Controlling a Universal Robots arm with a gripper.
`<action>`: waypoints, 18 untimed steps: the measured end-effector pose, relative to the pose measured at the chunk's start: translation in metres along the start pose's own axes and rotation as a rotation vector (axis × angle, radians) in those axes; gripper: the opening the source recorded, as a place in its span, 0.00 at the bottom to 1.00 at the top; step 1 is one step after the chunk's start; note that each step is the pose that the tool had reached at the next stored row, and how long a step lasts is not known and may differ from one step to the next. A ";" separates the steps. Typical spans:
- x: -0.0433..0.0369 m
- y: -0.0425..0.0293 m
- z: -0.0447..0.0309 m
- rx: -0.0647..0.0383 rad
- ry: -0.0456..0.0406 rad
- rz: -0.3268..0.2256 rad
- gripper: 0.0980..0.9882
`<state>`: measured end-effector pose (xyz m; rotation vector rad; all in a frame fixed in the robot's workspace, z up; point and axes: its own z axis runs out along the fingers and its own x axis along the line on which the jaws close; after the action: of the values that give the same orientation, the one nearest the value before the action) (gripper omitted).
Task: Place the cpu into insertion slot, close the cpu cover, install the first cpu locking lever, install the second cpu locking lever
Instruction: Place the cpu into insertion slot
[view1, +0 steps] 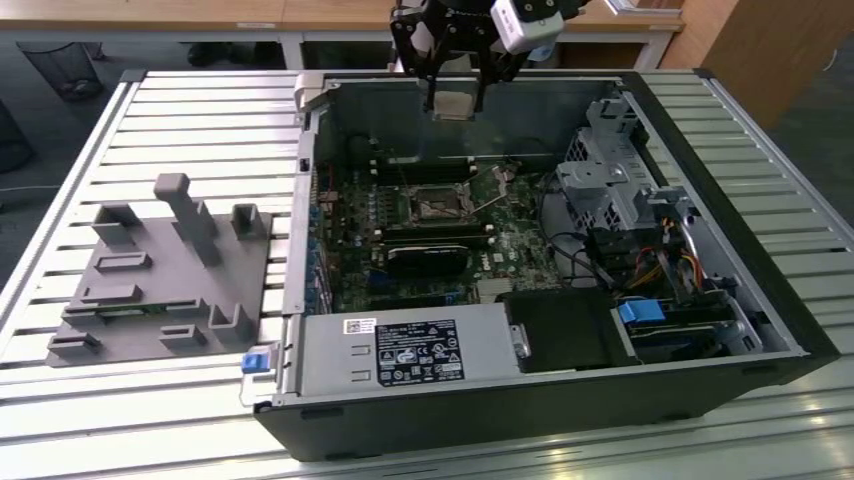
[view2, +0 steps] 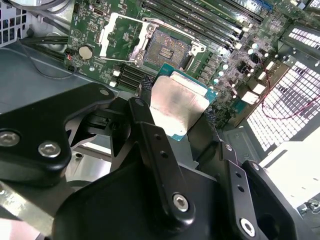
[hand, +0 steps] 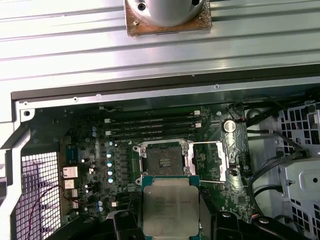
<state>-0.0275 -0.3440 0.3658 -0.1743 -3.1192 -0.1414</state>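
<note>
**A:** Which step is this?

**B:** Placing, I'd say. The gripper (view1: 454, 95) is clenched on the cpu (view2: 177, 102), with its fingers (view2: 145, 87) pressing on opposite edges. The chip's metal face is turned toward both wrist cameras. In the exterior view it hangs high over the open case (view1: 534, 420), well above the board (hand: 90, 150).

**A:** And the slot?

**B:** The slot (hand: 162, 161) lies bare, pin field showing. The cover (hand: 207, 161) is swung open just beside it, so nothing is seated or closed yet.

**A:** What does seating call for?

**B:** Probably squaring the chip to the socket rim, then a level, gentle descent. Those pins look easy to bend.

**A:** Anything in the way?

**B:** The raised cover stands close to the path. Memory slots (hand: 150, 127) run just beyond the slot, and cables (hand: 270, 167) lie past the cover. Farther off, a grey fixture (view1: 167, 265) sits outside the case.
</note>
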 end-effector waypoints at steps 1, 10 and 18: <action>0.0000 0.0000 0.0000 0.000 -0.0001 0.001 0.50; 0.0000 0.0001 0.0000 0.000 -0.0004 0.005 0.50; 0.0000 0.0003 0.0001 0.000 -0.0008 0.009 0.50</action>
<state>-0.0275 -0.3437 0.3657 -0.1887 -3.1188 -0.1415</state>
